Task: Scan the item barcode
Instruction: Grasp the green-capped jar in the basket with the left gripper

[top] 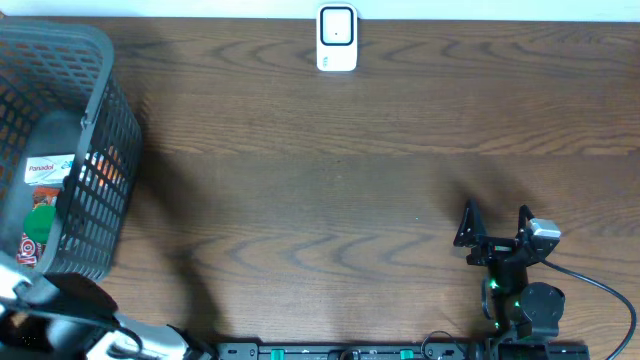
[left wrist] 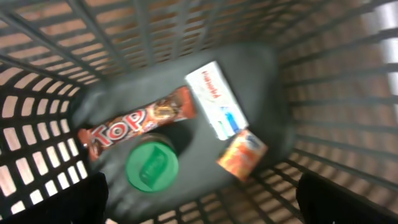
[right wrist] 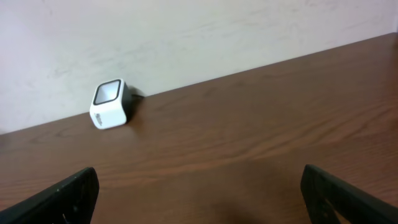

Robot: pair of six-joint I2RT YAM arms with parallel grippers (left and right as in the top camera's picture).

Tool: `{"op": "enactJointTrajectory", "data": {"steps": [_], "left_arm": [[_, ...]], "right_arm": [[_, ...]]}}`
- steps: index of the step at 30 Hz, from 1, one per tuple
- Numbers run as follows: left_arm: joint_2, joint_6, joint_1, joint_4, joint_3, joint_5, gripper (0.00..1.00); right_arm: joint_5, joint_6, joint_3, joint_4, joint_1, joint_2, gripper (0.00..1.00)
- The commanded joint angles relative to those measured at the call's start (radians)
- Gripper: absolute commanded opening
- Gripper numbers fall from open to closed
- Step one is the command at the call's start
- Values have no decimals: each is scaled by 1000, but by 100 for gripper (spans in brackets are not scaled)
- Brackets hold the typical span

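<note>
The wooden surface (top: 350,180) carries a dark mesh basket (top: 105,70) at its left end and a small white scanner (top: 337,38) at the far edge. The right gripper (top: 495,232) sits near the front, jaws apart, empty. The left gripper (left wrist: 202,190) hangs over the basket, jaws wide, holding nothing. Inside lie a Top chocolate bar (left wrist: 134,121), a white box (left wrist: 217,99), a green-lidded tub (left wrist: 152,165) and a small orange pack (left wrist: 242,154). The box looks light and stiff, probably best pinched across its long edges. The bar's wrapper seems slippery.
</note>
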State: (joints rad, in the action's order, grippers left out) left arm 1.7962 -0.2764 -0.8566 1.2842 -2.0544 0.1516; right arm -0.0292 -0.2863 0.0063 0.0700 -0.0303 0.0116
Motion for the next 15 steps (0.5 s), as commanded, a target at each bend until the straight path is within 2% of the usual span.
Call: {"op": "enactJointTrajectory", "data": {"steps": [1, 4, 9, 15], "left_arm": [[4, 22, 0, 9, -3, -73, 97], [5, 27, 5, -7, 40, -147, 97], [5, 101, 6, -37, 165, -148, 97], [4, 103, 16, -102, 343, -177, 97]], "right_arm": [[2, -13, -1, 3, 5, -6, 99], [2, -13, -1, 3, 5, -6, 99], [2, -13, -1, 3, 5, -6, 99], [2, -13, -1, 3, 5, -6, 99]]}}
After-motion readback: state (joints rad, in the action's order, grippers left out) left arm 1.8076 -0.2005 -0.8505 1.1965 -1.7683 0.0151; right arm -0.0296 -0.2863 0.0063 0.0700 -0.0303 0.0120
